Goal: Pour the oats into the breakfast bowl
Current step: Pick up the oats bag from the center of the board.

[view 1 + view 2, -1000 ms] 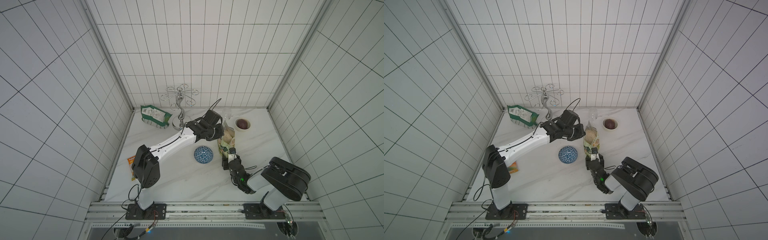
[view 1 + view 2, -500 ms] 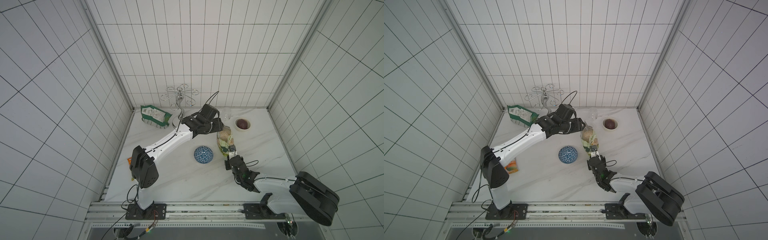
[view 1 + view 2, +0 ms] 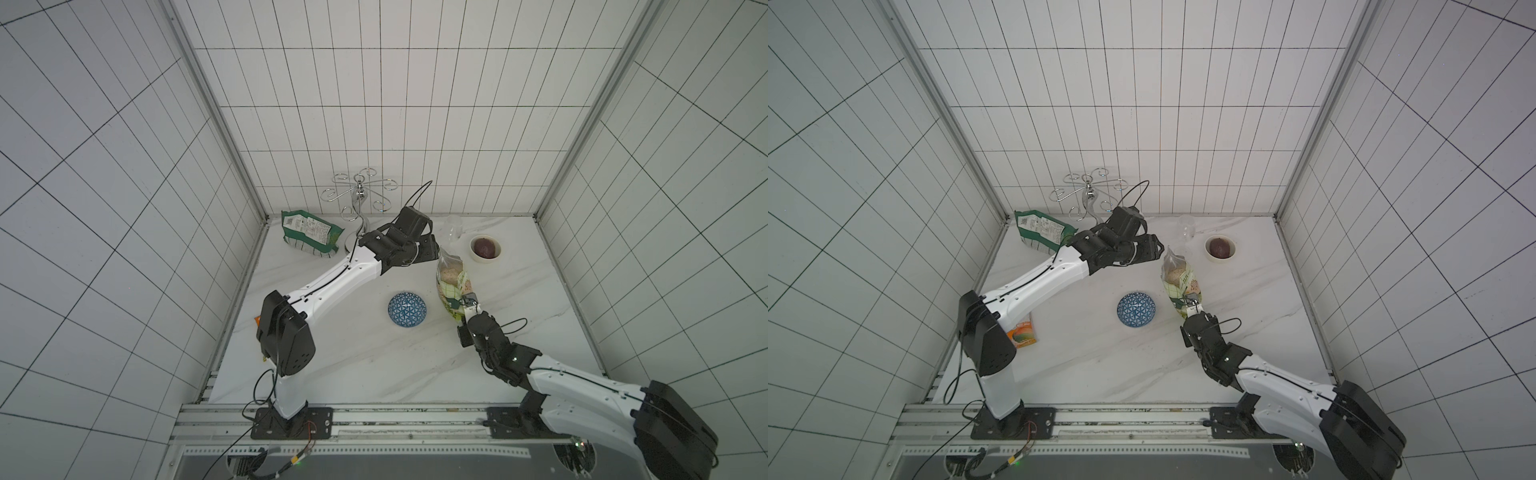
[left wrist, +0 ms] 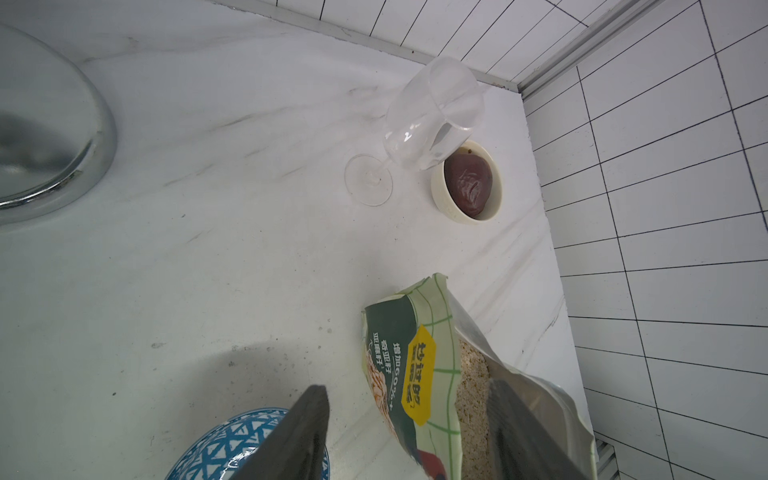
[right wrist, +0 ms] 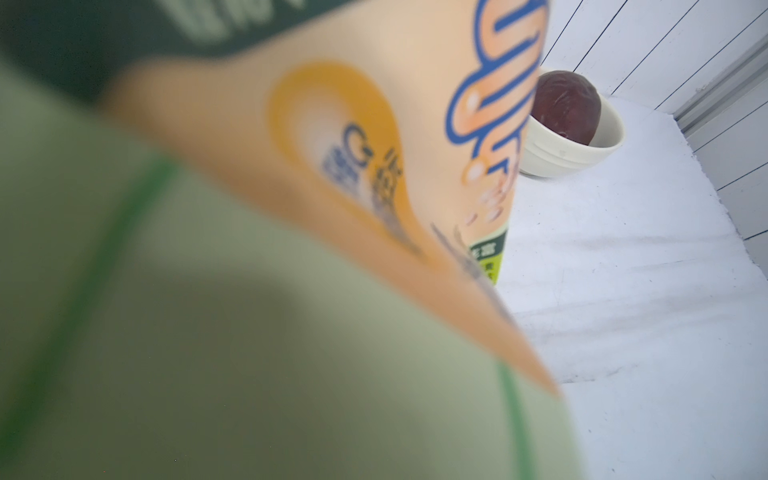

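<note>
The oats pouch, light-green checkered with a dark green panel, stands upright on the marble table in both top views. Its top is open, and pale oats show inside. My right gripper is shut on its lower part, and the pouch fills the right wrist view. My left gripper hangs open just left of the pouch top; its dark fingers stand wide apart and touch nothing. The blue-and-white breakfast bowl sits on the table left of the pouch.
A darker green bag lies at the back left beside a chrome stand. A wine glass and a small white bowl with a dark fruit stand behind the pouch. An orange packet lies by the left arm's base.
My left gripper has opened, let go of the pouch top and drawn back to the left. The right arm has stretched out and its jaws have closed on the lower pouch.
</note>
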Available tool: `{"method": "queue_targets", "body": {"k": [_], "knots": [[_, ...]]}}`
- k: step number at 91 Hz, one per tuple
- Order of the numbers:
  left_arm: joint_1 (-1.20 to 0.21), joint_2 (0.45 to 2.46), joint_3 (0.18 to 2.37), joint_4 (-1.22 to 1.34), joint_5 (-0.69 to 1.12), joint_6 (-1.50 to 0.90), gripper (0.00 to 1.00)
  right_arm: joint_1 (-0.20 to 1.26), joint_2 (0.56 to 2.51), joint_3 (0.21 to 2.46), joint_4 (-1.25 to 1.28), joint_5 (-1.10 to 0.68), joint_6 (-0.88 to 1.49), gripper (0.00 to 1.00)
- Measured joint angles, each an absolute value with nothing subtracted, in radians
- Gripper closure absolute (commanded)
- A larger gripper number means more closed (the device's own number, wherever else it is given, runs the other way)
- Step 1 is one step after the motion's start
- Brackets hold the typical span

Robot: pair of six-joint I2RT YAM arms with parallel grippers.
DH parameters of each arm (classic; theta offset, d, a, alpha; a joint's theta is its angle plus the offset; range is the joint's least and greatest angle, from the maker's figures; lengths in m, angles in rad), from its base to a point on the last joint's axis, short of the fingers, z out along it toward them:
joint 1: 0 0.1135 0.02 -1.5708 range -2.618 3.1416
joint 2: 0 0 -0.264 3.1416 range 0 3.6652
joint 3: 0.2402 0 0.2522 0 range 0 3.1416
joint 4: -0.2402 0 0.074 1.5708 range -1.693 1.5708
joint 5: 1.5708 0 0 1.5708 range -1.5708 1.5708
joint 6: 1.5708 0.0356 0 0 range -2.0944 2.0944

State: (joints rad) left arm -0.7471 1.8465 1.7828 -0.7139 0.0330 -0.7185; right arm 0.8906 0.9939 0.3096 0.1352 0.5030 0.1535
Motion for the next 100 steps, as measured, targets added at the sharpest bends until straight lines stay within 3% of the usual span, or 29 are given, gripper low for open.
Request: {"method": "queue_targets", "body": {"k": [42,75,100], "knots": [[-0.747,1.879,1.745,-0.709,0.068,-0.743,0.56,0.891,0.986,0.381,0.006,0.492,0.112,1.00],[-0.754,1.901,1.725,-0.722,0.008,-0.715,1.00,0.891,0.995,0.432,-0.075,0.496,0.086,1.00],[-0.755,1.901,1.726,-0.783,-0.086,-0.680,1.00,0.892,1.010,0.564,-0.258,0.506,0.043,1.00]]}}
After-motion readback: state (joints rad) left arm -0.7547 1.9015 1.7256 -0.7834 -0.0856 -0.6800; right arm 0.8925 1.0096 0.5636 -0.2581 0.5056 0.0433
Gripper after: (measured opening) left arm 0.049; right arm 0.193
